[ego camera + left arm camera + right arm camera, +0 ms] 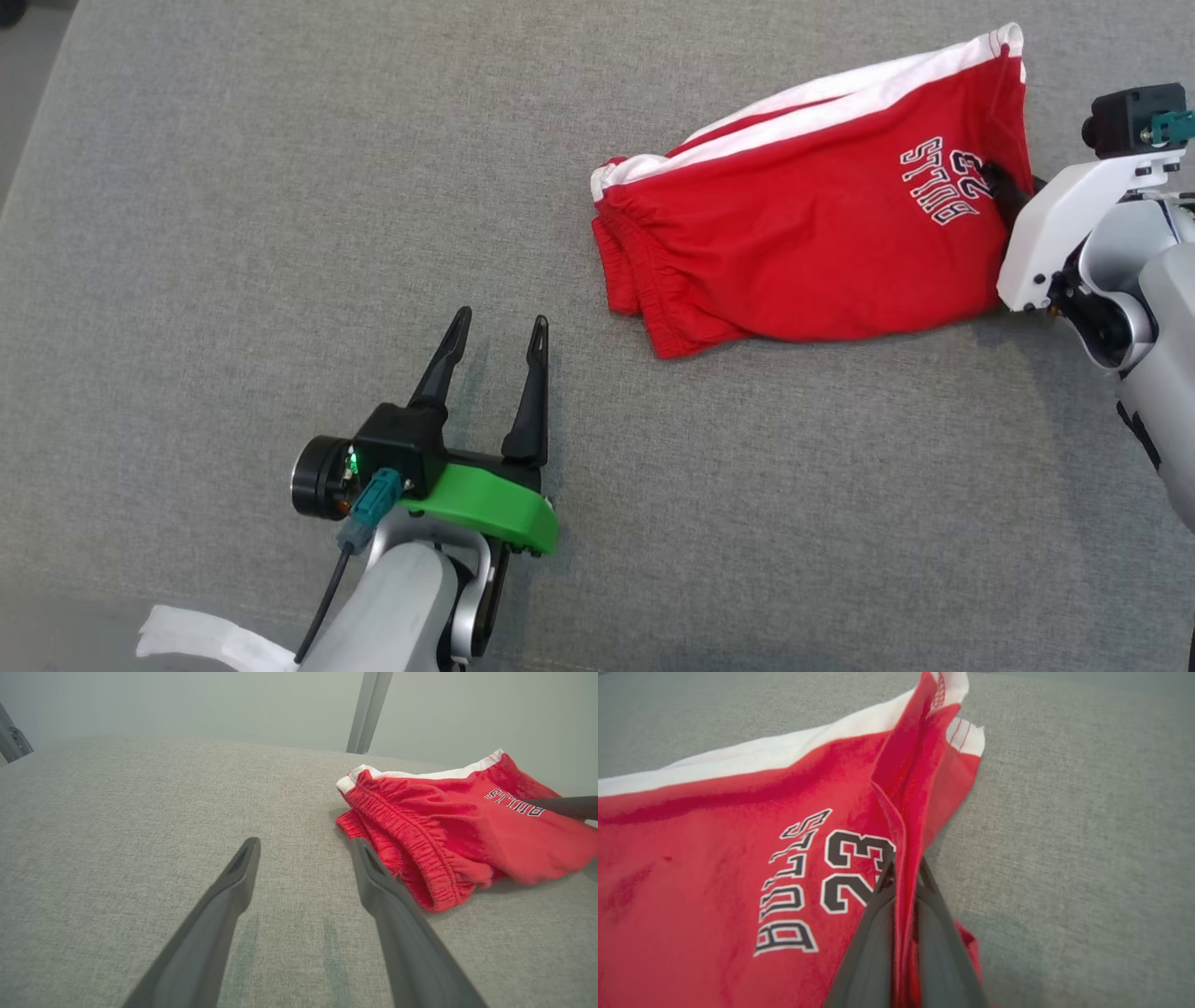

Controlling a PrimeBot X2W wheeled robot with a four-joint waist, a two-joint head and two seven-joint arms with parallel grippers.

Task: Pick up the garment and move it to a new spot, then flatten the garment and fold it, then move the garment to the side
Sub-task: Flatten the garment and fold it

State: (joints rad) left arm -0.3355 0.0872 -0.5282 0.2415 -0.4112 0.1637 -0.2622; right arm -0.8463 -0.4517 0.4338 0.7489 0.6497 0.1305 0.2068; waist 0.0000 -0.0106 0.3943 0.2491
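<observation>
My right gripper [903, 882] is clamped on a raised fold of the shorts [714, 868], just beside the printed number, at the lower middle of the right wrist view. A ridge of red cloth stands up between the two dark fingers. The grip sits at the leg-hem end rather than on the bulky waistband (thin cloth pinches more surely, I reckon), so the rest should stay in place when I fold this end over toward the waistband.

In the head view the shorts [803, 215] lie flat and roughly doubled at the upper right of the grey padded surface [280, 187], with the waistband toward the centre. My left gripper [501, 322] waits at the lower left with its fingers spread wide and holding nothing. It is short of the waistband and not touching it, clear of the lift yet handy for taking that end as the folding goes on.
</observation>
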